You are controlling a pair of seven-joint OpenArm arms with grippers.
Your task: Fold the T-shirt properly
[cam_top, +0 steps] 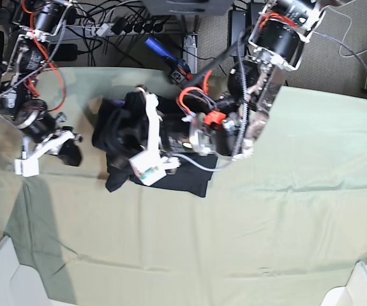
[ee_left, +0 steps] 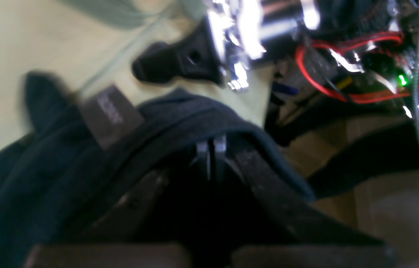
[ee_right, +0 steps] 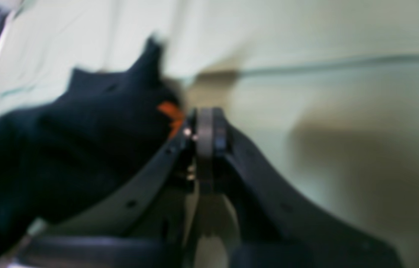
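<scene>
T-shirt [cam_top: 132,137] under left pincer [ee_left: 211,147]

Green-clothed table [cam_top: 285,217] bears the T-shirt [cam_top: 189,178] (black, bunched).

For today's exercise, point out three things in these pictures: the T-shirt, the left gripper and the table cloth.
T-shirt [ee_left: 64,175]: left wrist view, on its bunched black cloth.
Left gripper [ee_left: 211,149]: left wrist view, midway between its closed fingertips, at the shirt's fold.
Table cloth [cam_top: 285,223]: base view, on a bare green stretch.
</scene>
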